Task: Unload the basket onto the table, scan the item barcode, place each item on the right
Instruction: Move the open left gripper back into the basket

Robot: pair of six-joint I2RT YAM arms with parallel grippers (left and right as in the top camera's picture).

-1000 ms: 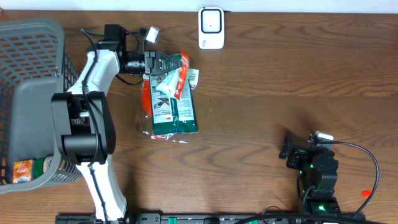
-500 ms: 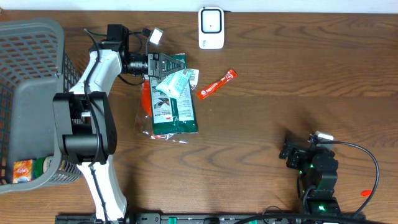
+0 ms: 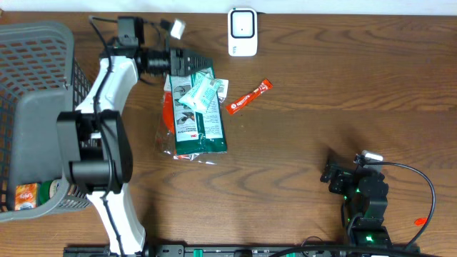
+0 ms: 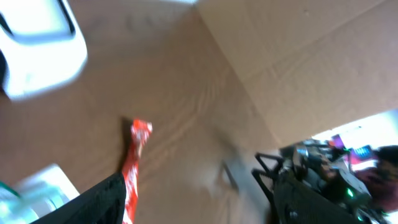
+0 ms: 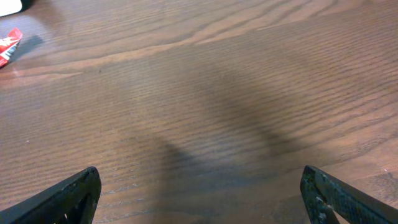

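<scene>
It looks like a mock shop checkout in a robot lab. A grey shopping basket (image 3: 28,57), a white scanner (image 3: 242,32) and packaged goods (image 3: 200,121) sit on a wooden table (image 3: 321,86). Cabled robot arms (image 3: 96,153) stand at its edge.

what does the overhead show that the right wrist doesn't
Only overhead: the grey basket at the left edge and the pile of green packets. Only right wrist: a close look at its own open fingers and the wood grain. Both: the red sachet and the brown table.
</scene>
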